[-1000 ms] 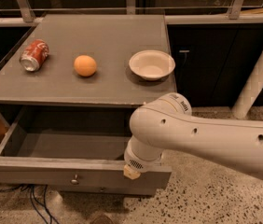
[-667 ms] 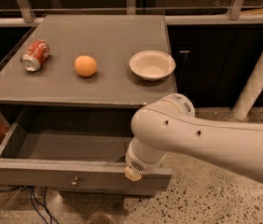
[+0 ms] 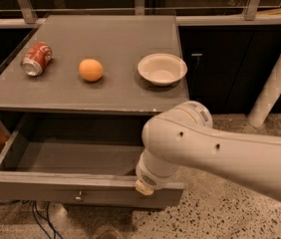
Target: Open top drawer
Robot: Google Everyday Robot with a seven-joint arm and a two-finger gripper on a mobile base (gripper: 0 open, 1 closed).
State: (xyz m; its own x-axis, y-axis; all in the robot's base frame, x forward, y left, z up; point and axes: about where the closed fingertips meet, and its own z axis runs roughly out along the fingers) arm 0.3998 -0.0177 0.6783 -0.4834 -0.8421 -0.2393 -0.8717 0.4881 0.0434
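**Gripper at the front rim of the open top drawer**

Camera view.

Item 1. Gripper (image 3: 144,185): set at the end of a thick white arm (image 3: 220,151) that enters from the right edge and slants up to the left, then bends down at the wrist. Only a small cream tip shows beneath the rounded wrist, touching the upper edge of the drawer front, right of centre. Whether it is spread or closed, or gripping anything, cannot be told; the wrist hides it.

Item 2. Top drawer (image 3: 36,192): matte grey, standing open below the table top and reaching toward the camera. Its grey inside shows bare on the left and in the middle; the arm covers the right corner. One small round metal knob (image 3: 79,196) sits at the centre of the front, left of the gripper and apart from it.

Item 3. Table (image 3: 115,36): flat grey top directly above the drawer.

Item 4. Soda can (image 3: 36,59): red, lying on its side at the left of the top.

Item 5. Orange (image 3: 90,69): middle of the top, between can and bowl, touching neither.

Item 6. Bowl (image 3: 162,68): white, upright, near the right edge of the top.

Item 7. Floor (image 3: 220,215): pale and speckled, right of the drawer.

Item 8. Cables (image 3: 38,223): dark, on the floor beneath the drawer's left end.

Item 9. Post (image 3: 276,81): white, slanting, at the right edge.
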